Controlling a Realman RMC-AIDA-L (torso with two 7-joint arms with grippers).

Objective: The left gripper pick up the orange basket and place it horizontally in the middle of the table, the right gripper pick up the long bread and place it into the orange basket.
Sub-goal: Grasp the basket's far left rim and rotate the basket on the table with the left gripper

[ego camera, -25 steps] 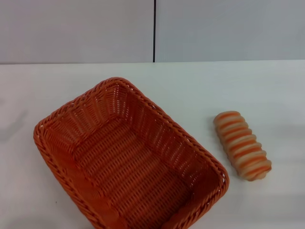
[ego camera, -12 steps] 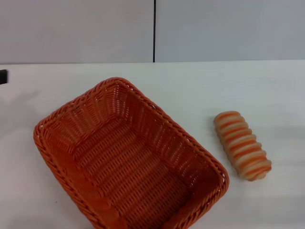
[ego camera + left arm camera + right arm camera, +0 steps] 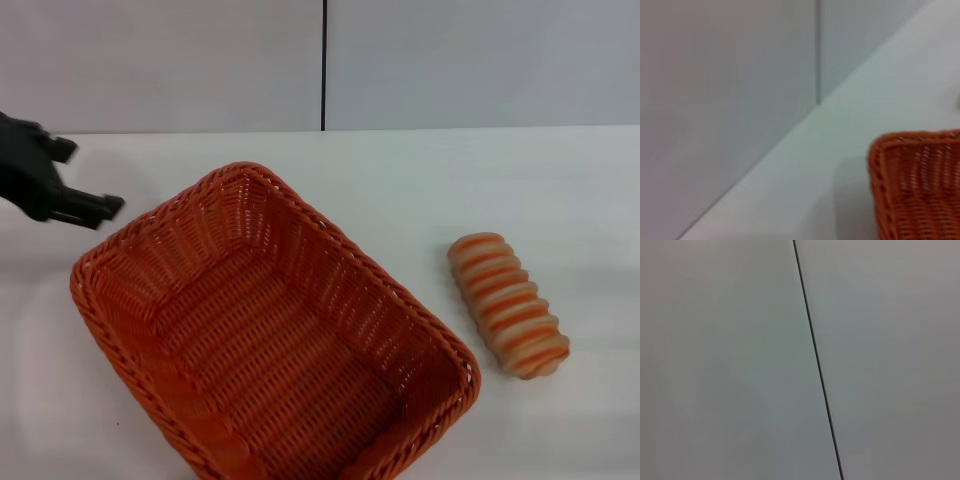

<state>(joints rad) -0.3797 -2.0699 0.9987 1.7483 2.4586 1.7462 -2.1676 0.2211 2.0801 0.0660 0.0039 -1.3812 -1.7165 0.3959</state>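
The orange basket [image 3: 341,246] lies at a slant on the white table [image 3: 450,170], its long axis running from far left to near right, with nothing in it. One of its corners shows in the left wrist view as the orange basket [image 3: 920,185]. My left gripper [image 3: 88,178] hangs at the far left, just beyond the basket's far-left corner and apart from the rim, its black fingers spread open with nothing between them. The long bread [image 3: 508,305] lies on the table to the right of the basket. My right gripper is out of view.
A grey wall with a dark vertical seam [image 3: 323,65] stands behind the table's far edge. The right wrist view holds only that wall and the seam [image 3: 817,365]. Bare tabletop stretches behind the basket and around the bread.
My left gripper has come in from the left edge and moved right toward the basket's far-left corner. The basket and the bread have not moved.
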